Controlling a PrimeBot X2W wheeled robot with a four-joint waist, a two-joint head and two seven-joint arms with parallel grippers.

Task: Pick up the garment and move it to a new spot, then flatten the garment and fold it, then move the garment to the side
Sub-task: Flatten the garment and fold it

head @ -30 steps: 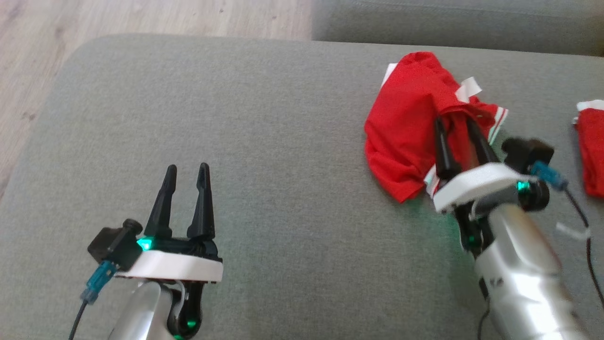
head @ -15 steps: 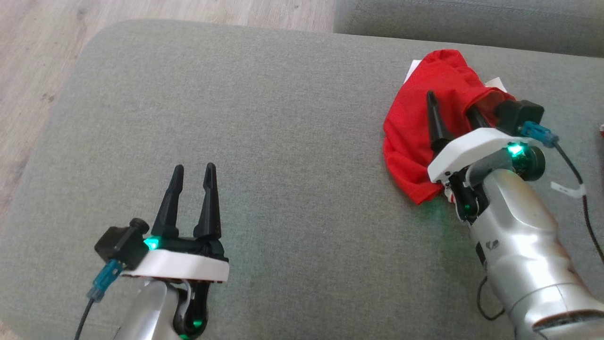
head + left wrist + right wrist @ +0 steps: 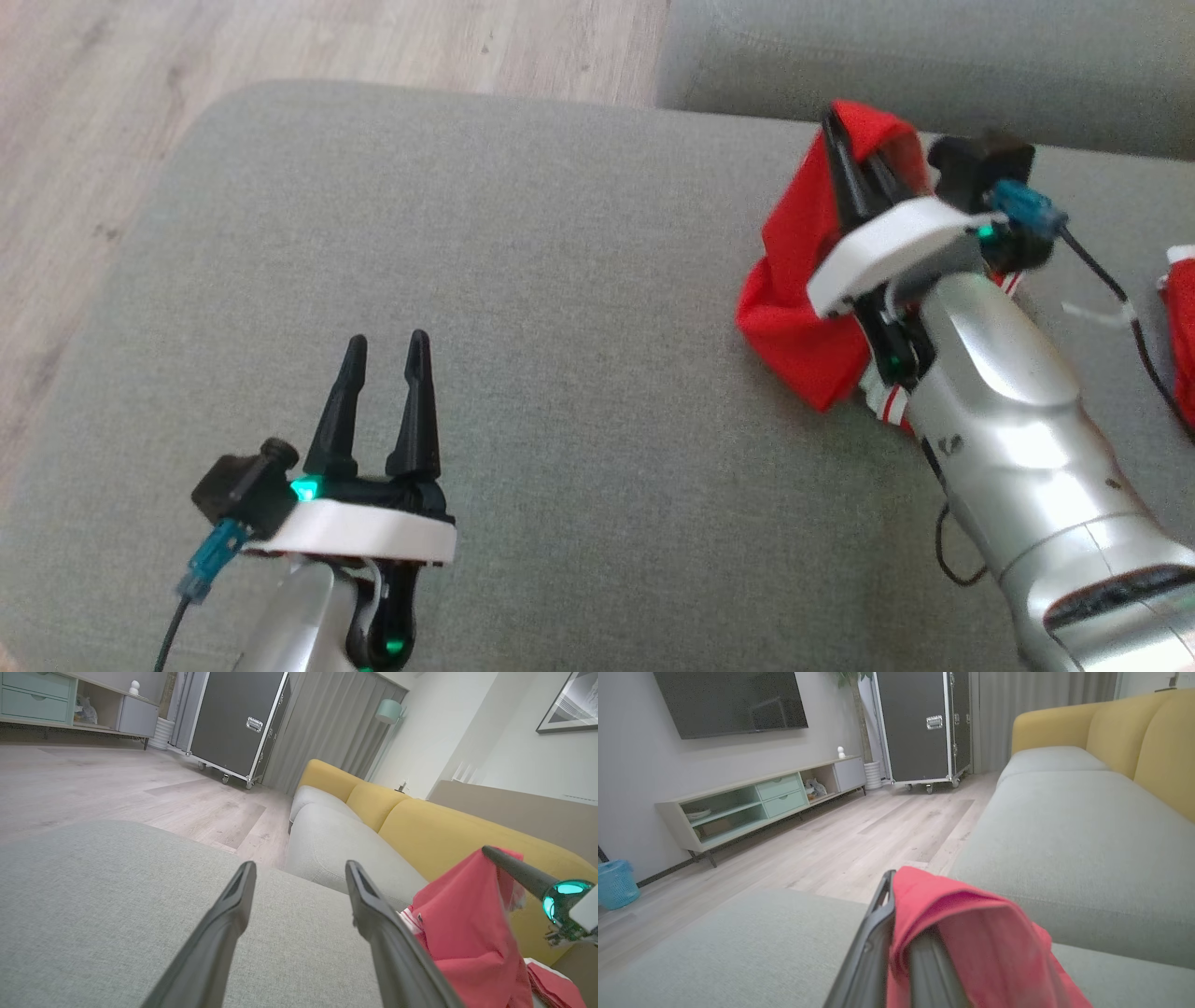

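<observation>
A red garment (image 3: 794,308) with white and striped trim hangs lifted at the right of the grey cushion (image 3: 560,373). My right gripper (image 3: 854,154) is shut on its upper fold. In the right wrist view the red cloth (image 3: 971,933) drapes over the fingers (image 3: 873,933). The left wrist view has the same garment (image 3: 462,933) hanging at the right. My left gripper (image 3: 385,345) stands open at the lower left, nothing between its fingers (image 3: 224,933), well apart from the garment.
A second red cloth (image 3: 1184,327) lies at the cushion's right edge. Wood floor (image 3: 93,140) runs along the cushion's left and far sides. Another grey seat (image 3: 934,56) lies beyond, with a yellow sofa back (image 3: 420,826) behind it.
My right gripper has closed on the garment and raised it off the cushion, the cloth now hanging down from the fingers. The head camera has shifted. The left gripper holds its place.
</observation>
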